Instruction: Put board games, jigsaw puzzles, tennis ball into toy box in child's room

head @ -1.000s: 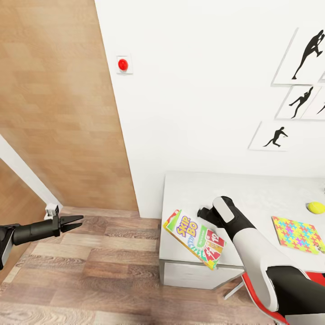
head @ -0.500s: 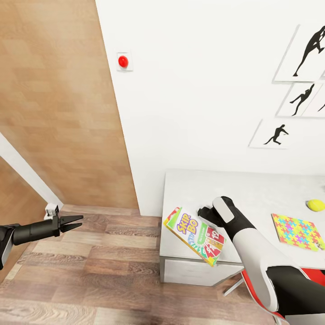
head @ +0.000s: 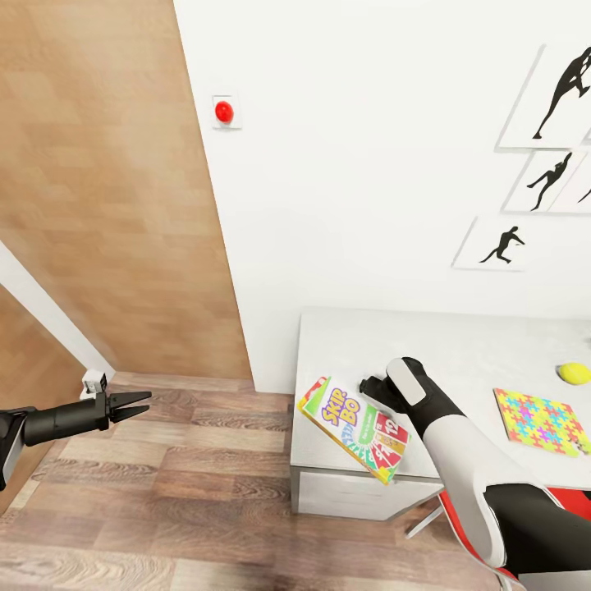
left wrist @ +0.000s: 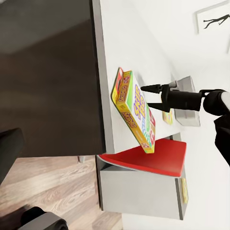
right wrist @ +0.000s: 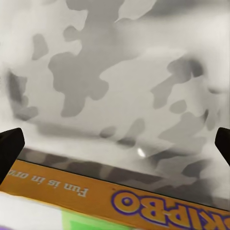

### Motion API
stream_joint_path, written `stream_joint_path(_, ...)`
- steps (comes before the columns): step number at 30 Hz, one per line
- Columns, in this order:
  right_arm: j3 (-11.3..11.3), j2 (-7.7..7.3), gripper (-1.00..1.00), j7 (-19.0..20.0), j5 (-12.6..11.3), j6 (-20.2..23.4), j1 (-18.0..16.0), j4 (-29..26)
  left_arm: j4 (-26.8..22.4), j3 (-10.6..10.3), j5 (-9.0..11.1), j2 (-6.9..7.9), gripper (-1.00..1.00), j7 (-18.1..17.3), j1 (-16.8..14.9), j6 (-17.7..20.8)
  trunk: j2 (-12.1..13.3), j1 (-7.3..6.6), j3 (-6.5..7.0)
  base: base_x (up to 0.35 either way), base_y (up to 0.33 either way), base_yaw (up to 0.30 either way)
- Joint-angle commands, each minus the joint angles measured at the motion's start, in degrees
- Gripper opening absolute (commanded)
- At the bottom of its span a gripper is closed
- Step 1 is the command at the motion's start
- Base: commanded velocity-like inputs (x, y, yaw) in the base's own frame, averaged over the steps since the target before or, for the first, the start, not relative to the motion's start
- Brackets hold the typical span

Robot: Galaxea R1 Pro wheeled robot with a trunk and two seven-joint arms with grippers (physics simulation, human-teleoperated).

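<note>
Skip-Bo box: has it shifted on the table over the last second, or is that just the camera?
No. The Skip-Bo box keeps the same overhang at the table corner beside the right gripper; the slight shift against the earliest picture is camera motion.

The table (right wrist: 120, 91) presented its pale grey-white marbled top at close range. The Skip-Bo board game (right wrist: 120, 203) lay along one edge of the picture, its orange border printed "Fun is in", with purple lettering beside it. Two dark shapes at opposite edges were probably the right gripper's fingertips (right wrist: 9, 146), spread wide.
</note>
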Motion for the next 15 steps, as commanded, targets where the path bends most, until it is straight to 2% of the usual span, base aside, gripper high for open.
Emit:
stream_joint_path(1,0.27,-0.03,1.0,-0.57,-0.61,0.06,-0.04,-0.07,-0.04,0.12,-0.49,-0.03,1.0,-0.43,-0.05,0.6,-0.11,0.03,-0.1,0.0,0.0,0.0)
stream_joint_path(7,0.27,0.0,1.0,-0.57,-0.65,0.06,-0.04,-0.07,-0.04,0.12,-0.49,-0.05,1.0,-0.43,-0.05,0.6,-0.11,0.03,-0.1,-0.021,0.0,0.0)
stream_joint_path(15,0.27,0.02,1.0,-0.58,-0.66,0.06,-0.04,-0.15,-0.04,0.12,-0.49,-0.09,1.0,-0.36,-0.05,0.6,-0.11,0.03,-0.1,-0.104,0.0,0.0)
